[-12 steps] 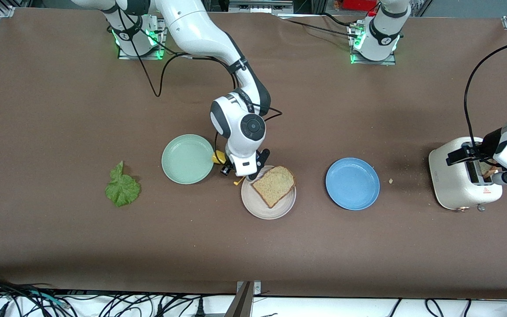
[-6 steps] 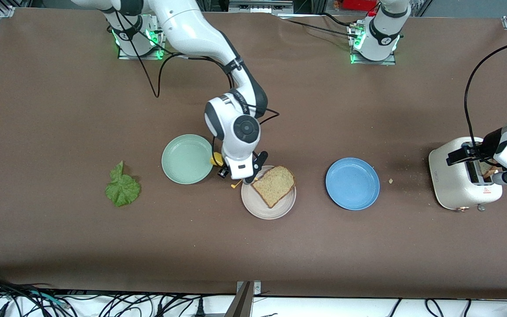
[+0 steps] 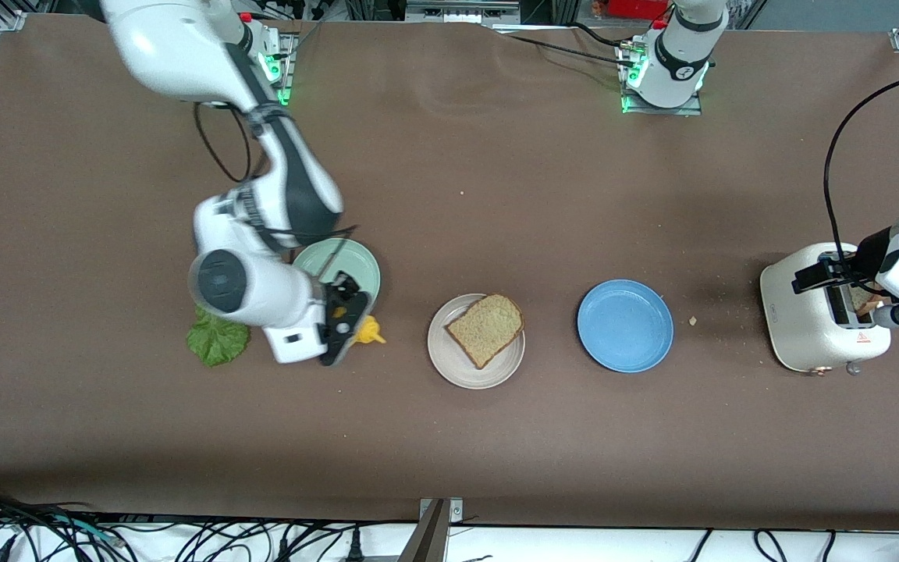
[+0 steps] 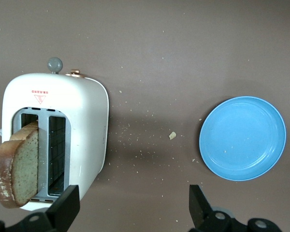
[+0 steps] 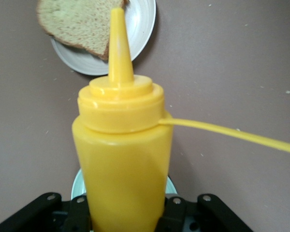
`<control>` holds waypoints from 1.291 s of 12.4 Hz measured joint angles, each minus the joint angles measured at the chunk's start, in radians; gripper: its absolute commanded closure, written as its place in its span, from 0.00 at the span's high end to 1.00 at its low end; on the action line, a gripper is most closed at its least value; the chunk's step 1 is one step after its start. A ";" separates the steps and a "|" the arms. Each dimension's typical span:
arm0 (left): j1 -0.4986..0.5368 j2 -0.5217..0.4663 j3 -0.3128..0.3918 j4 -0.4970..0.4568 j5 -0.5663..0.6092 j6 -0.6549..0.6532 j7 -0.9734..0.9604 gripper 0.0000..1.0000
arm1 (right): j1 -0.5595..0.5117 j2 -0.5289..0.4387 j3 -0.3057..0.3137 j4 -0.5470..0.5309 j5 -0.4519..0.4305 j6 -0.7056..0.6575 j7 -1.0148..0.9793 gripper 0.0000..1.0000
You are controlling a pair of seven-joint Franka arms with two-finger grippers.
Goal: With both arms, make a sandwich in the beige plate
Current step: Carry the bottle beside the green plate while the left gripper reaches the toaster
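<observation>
One tan bread slice (image 3: 486, 328) lies on the beige plate (image 3: 449, 363), which also shows in the right wrist view (image 5: 137, 29). A green lettuce leaf (image 3: 219, 343) lies flat on the table toward the right arm's end, partly under the right wrist. My right gripper (image 3: 338, 318) (image 5: 128, 212) is shut on a yellow squeeze bottle (image 3: 369, 334) (image 5: 123, 159), over the near rim of the pale green plate (image 3: 348, 261). A second bread slice (image 4: 17, 169) stands in the toaster (image 3: 808, 320). My left gripper (image 4: 133, 212) hangs open above the table by the toaster, holding nothing.
A blue plate (image 3: 625, 325) sits between the beige plate and the toaster, with crumbs (image 3: 693, 320) scattered beside it. The bottle's cap strap (image 5: 232, 133) sticks out sideways. Cables run along the table's near edge.
My right arm has swung away from the beige plate's rim toward its own end of the table, carrying the yellow bottle to the green plate. The left arm has stayed put.
</observation>
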 measured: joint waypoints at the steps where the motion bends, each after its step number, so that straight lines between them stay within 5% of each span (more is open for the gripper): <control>1: 0.000 0.000 0.000 0.000 0.000 0.000 0.000 0.99 | -0.061 -0.008 0.040 -0.007 0.004 -0.017 -0.066 0.00; 8: 0.002 0.000 0.000 0.000 0.000 0.001 0.001 0.99 | -0.342 0.016 0.082 -0.041 0.276 -0.145 -0.672 0.00; 16: 0.072 0.000 0.004 0.013 0.022 0.005 0.007 0.99 | -0.497 0.233 0.145 -0.053 0.586 -0.185 -1.248 0.00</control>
